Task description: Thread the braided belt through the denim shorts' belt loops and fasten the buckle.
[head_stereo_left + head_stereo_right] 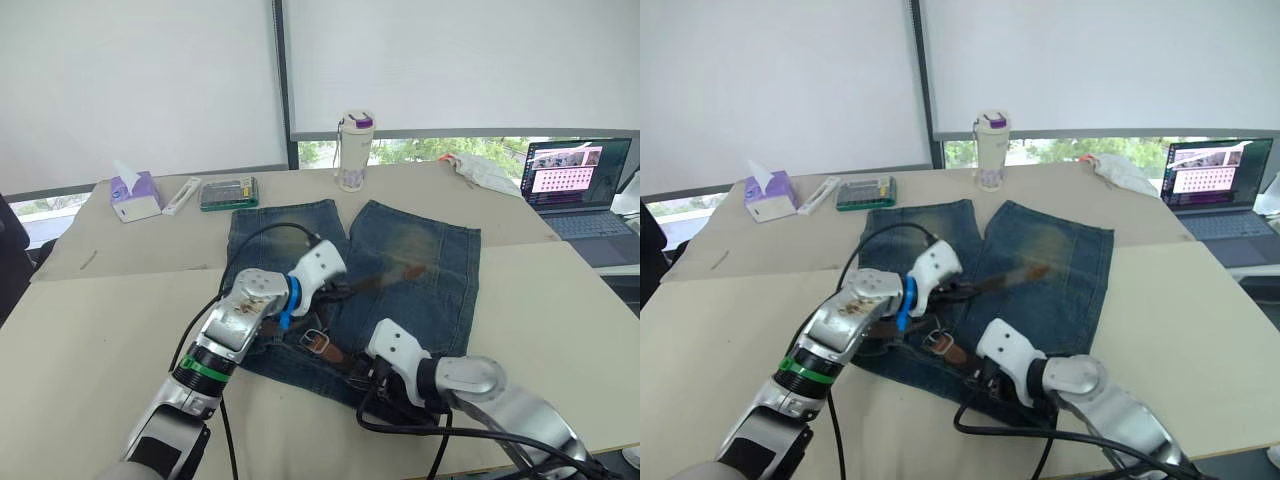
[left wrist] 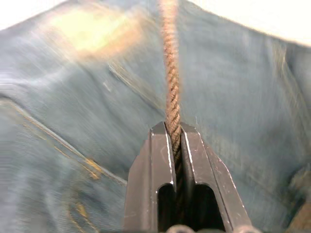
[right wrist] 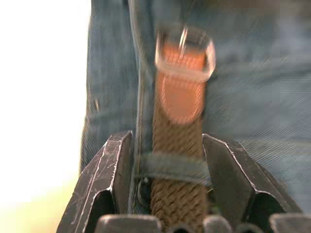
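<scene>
**Belt held by the left gripper over the shorts, right gripper spread at the waistband**

On the far left part of the beige table [image 1: 80, 330], at about 10 o'clock from the shorts, a purple tissue box [image 1: 135, 197], a white flat stick-like object [image 1: 181, 195] and a green flat case [image 1: 229, 193] are seen in a row.

The blue denim shorts with faded yellowish-tan patches [image 1: 420, 265] are laid flat in the middle of the table, the legs pointing to 12 o'clock and the waistband at the near edge.

The left gripper [image 2: 173, 133] is seen above the left leg of the shorts. Its two black fingers are pressed together on the long dark brown braided belt [image 2: 170, 82], which is stretched from the fingertips toward 2 o'clock across the denim; its far end is blurred.

The small silver rectangular metal buckle [image 1: 316, 339] is lying on the waistband, between the two grippers.

The right gripper [image 3: 167, 143] is placed at the waistband, at about 5 o'clock from the buckle. Its fingers are spread wide on both sides of the belt, and nothing is clamped. Between them, the belt is passed under a narrow blue denim belt loop [image 3: 170, 167].

At 12 o'clock a white bottle with a purple lid [image 1: 354, 151] is standing. At 2 o'clock an open laptop [image 1: 578, 185] is seen.
</scene>
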Robot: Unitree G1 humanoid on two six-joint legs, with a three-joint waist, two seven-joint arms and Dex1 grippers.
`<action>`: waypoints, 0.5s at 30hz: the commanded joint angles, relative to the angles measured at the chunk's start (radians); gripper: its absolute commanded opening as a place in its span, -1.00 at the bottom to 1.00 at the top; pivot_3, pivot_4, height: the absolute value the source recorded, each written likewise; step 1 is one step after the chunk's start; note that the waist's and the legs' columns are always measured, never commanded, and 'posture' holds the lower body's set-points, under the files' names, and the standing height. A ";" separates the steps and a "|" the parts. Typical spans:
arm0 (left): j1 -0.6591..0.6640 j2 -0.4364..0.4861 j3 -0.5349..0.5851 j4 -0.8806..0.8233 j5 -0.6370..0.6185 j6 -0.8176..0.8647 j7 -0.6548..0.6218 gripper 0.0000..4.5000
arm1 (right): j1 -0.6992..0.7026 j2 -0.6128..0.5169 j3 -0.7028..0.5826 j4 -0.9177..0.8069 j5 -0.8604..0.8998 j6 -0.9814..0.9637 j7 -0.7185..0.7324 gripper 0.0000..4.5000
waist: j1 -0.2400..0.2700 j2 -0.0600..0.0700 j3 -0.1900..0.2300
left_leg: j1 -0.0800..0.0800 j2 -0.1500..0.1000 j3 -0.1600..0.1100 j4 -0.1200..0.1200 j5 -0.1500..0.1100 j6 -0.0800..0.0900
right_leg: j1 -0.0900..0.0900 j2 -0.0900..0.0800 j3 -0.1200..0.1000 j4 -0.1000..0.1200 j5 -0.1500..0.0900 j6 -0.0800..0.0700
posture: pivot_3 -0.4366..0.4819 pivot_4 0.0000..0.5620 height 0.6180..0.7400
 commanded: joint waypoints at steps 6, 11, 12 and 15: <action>0.078 0.003 0.301 -0.139 -0.207 0.246 0.155 -1.00 | 0.037 -0.037 -0.044 0.032 -0.053 -0.003 -0.043 -0.39 | 0.002 0.000 -0.001 | 0.002 0.000 -0.003 0.000 0.001 -0.001 | 0.002 0.000 0.000 0.000 0.000 0.000 | -0.05 -0.47 1.00; 0.212 0.050 0.287 -0.184 -0.230 0.264 0.161 -1.00 | 0.123 -0.081 -0.183 -0.035 0.047 -0.016 0.018 -0.99 | 0.010 0.000 -0.001 | 0.002 -0.001 -0.006 0.000 0.001 -0.002 | 0.002 -0.001 0.000 0.000 0.000 0.000 | -0.05 -0.47 1.00; 0.222 0.050 0.288 -0.193 -0.241 0.273 0.165 -1.00 | 0.128 -0.064 -0.222 -0.054 0.093 0.002 0.028 -0.99 | 0.012 0.000 0.000 | 0.001 -0.001 -0.007 0.000 0.001 -0.002 | 0.002 -0.001 0.000 -0.001 0.000 0.000 | -0.05 -0.47 1.00; 0.253 0.061 0.271 -0.210 -0.251 0.261 0.158 -1.00 | 0.129 -0.048 -0.262 -0.105 0.167 0.023 0.050 -0.53 | 0.012 0.000 0.000 | 0.000 -0.001 -0.007 0.000 -0.001 0.001 | 0.002 -0.001 0.000 0.000 0.000 0.000 | -0.05 -0.47 1.00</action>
